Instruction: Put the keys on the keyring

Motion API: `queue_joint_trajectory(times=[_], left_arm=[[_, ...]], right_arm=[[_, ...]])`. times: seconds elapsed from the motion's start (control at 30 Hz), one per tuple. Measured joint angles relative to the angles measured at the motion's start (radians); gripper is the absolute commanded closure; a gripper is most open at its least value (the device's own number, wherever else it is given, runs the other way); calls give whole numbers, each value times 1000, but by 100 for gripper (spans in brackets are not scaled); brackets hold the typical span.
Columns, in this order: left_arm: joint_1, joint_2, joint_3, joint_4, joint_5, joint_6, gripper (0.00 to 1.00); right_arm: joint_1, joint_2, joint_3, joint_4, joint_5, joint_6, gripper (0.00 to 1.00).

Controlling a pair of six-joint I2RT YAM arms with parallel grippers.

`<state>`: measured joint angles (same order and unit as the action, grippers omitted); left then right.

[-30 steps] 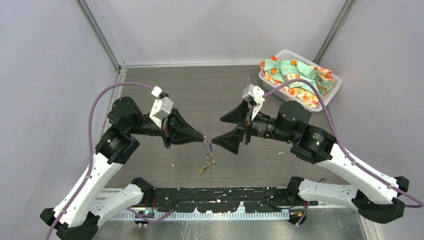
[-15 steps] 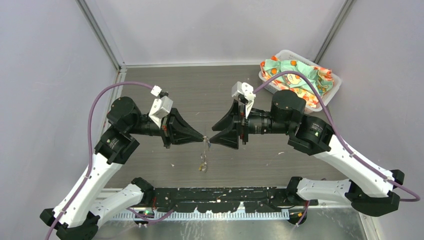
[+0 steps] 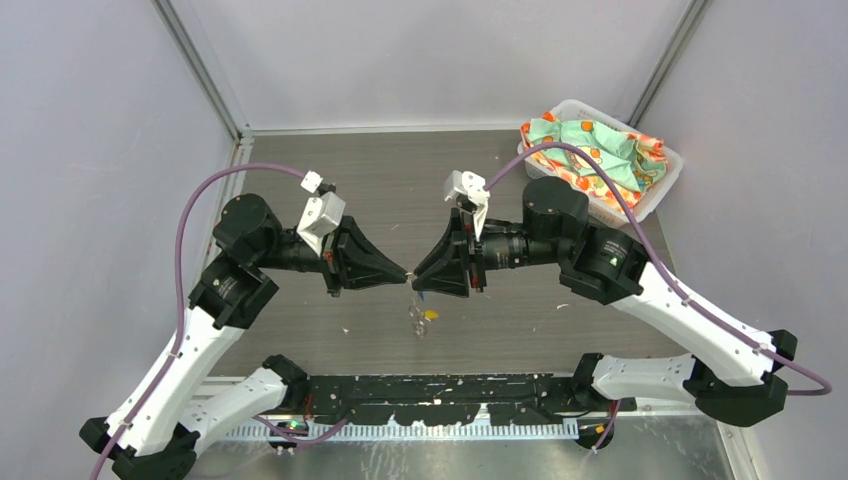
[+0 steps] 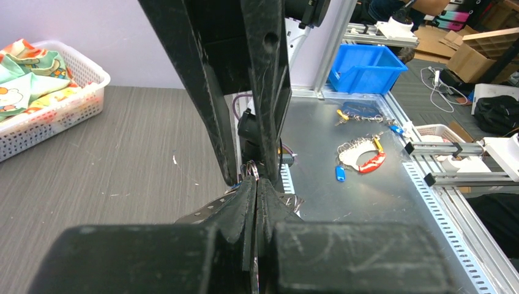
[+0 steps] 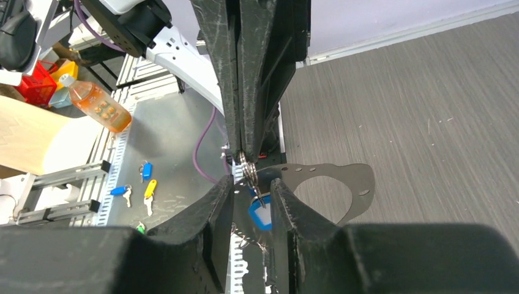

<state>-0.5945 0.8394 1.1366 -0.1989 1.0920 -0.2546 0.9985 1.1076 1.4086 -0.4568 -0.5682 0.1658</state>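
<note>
Currently we find both arms raised off the table, tip to tip. The left gripper point(image 3: 405, 276) is clamped fully together on the keyring point(image 5: 246, 165), which protrudes just beyond its fingertips. We judge this hold to be a fixture: it keeps the ring clear of the table and edge-on to the opposing jaws, so that the other arm can work at the coils.

The right gripper point(image 5: 251, 202) stands with its jaws narrowly apart. The blue-headed key point(image 5: 260, 215) hangs below them, directly beneath the ring. We see daylight beside the head, so we record no confirmed pinch. We judge that the narrow setting suits so small a part.

The keyring shows as a small, tight stack of silver wire turns. The blue head is a flat plastic tab with a pale centre, and its blade rises toward the coils. Whether the blade is already threaded we cannot tell.

The yellow-headed key point(image 3: 430, 314) hangs below the meeting point of the jaws. Its attachment is too small to verify.
</note>
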Motion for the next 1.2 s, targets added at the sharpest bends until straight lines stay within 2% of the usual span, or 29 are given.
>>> queue_joint_trajectory(times=[0.33,0.37,0.43,0.63,0.77,0.87,1.0,1.07,1.2], left_arm=[[0,0,0,0,-3,0,100],[0,-1,0,0,-3,0,100],[0,-3,0,0,-8,0,100],[0,-6,0,-1,-17,4,100],[-1,-6,0,-20,-23,31,71],[-1,-4,8,-74,-21,83,59],[-1,43,87,-225,0,197,52],[-1,76,134,-298,11,252,52],[-1,128,194,-419,29,334,60]], right_arm=[[0,24,0,20,-22,21,84],[0,24,0,21,-23,22,86],[0,24,0,23,-26,24,98],[0,20,0,22,-28,24,99],[0,24,11,-9,-20,21,99],[0,47,66,-108,-17,14,99],[0,119,176,-232,-15,-3,99],[1,158,223,-289,-13,-12,99],[8,214,278,-387,-4,-31,99]])
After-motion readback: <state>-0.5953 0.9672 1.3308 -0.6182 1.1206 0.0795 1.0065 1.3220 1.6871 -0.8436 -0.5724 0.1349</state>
